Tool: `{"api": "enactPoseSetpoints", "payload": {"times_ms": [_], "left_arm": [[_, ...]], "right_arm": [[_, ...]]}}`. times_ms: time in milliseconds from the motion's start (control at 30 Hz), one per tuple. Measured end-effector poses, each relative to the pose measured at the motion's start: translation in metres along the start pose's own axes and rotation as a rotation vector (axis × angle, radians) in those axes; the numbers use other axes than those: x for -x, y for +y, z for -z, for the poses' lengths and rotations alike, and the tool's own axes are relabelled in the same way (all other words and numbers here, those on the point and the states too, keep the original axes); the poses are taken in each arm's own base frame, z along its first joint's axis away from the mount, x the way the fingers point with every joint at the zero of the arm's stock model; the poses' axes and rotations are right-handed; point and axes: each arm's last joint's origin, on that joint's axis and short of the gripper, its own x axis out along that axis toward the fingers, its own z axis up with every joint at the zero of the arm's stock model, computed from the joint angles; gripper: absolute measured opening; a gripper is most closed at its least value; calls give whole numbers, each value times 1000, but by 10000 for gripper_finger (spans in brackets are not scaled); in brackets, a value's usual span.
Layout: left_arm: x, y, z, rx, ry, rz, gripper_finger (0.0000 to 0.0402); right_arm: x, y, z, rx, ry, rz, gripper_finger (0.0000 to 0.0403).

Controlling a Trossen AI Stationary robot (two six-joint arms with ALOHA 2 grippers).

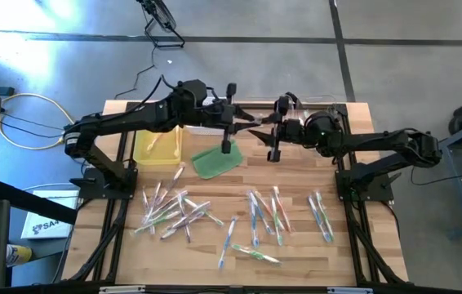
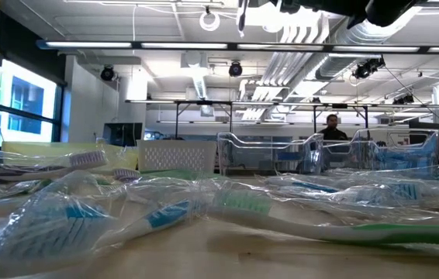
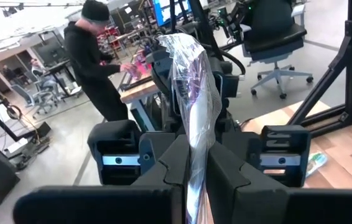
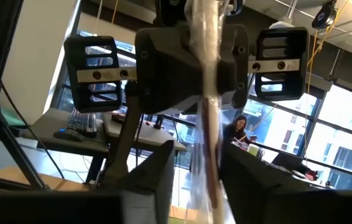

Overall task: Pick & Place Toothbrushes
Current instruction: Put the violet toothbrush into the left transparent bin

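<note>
Step in hand: a handover in mid-air is judged to be under way, above the far middle of the table (image 1: 296, 245).
Left gripper (image 1: 243, 122): its fingers (image 3: 173, 165) are seen clamped on a wrapped toothbrush (image 3: 191, 93), whose crinkled clear wrapper rises between them.
Right gripper (image 1: 265, 131): it is held facing the left one, with the same wrapped toothbrush between its fingers (image 4: 157, 171); they stand partly apart, and whether they touch the wrapper cannot be told.
Other toothbrushes: loose piles (image 1: 174, 211) are left on the near half of the table, in three rough groups, most in shiny wrappers.
Other things: a green pad (image 1: 215, 161) lies below the grippers, with a yellow tray (image 1: 156, 149) just beside it; a person (image 3: 95, 56) is seen in the room beyond.
Risk, slip: the wrapper is slick and loose, so the brush could slide inside it if only film is pinched.
Risk, drop: if the left fingers are released before the right ones are firm, the brush would fall toward the green pad.
Risk, tug: if both grips are kept while the arms part, the wrapper could be torn or the brush twisted.
Risk, contact: the two grippers are very near; a small misalignment could bring them together.
</note>
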Motion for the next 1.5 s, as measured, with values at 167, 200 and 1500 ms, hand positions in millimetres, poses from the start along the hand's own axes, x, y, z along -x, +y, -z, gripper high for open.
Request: {"api": "enactPoseSetpoints", "payload": {"times_ms": [167,200,1500], "left_arm": [[0,0,0,3,2,3,26],[0,0,0,4,3,3,26],[0,-2,4,-109,46,19,213]], "right_arm": [[0,0,1,-9,8,-1,41],[0,0,1,-11,10,-2,29],[0,2,6,-43,57,-16,12]]}}
